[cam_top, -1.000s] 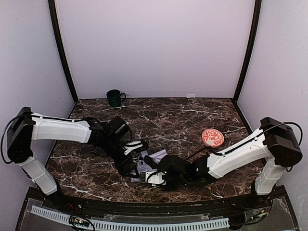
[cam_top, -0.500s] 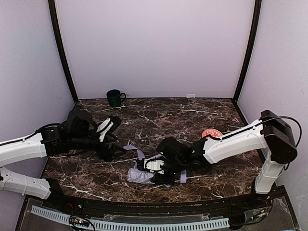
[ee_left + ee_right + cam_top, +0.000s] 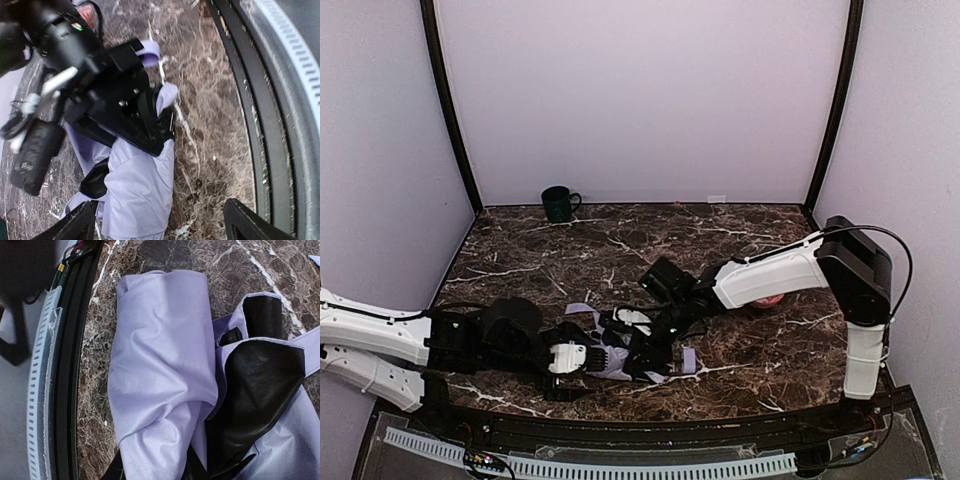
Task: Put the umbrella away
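Fingers (image 3: 80, 225) of the left gripper (image 3: 160, 227) are standing spread wide. Only their dark tips are showing at the bottom of the left wrist view, one on each side of the compact folding umbrella of pale lavender fabric with black lining (image 3: 140, 185), and neither is touching it. The right gripper (image 3: 155, 472) is clenching a fold of that fabric. Its fingers (image 3: 119, 471) are cut off at the bottom edge of the right wrist view, so little of the grip is showing.

The umbrella is lying crumpled on the dark brown marble-patterned tabletop (image 3: 720, 240), close to the near edge and between the two grippers. The cloth is bunching into a soft, smooth roll, with a glossy black flap (image 3: 260, 385) folding outward. Shaft and handle are hard to make out under the cloth and the black body of the right gripper.

Just beside the umbrella, the black frame with a white perforated strip (image 3: 40, 365) is running along the table's near edge. A red-patterned bowl (image 3: 767, 300) is peeking out, mostly hidden behind the right arm. A dark green mug (image 3: 558, 203) is standing well apart at the back wall.
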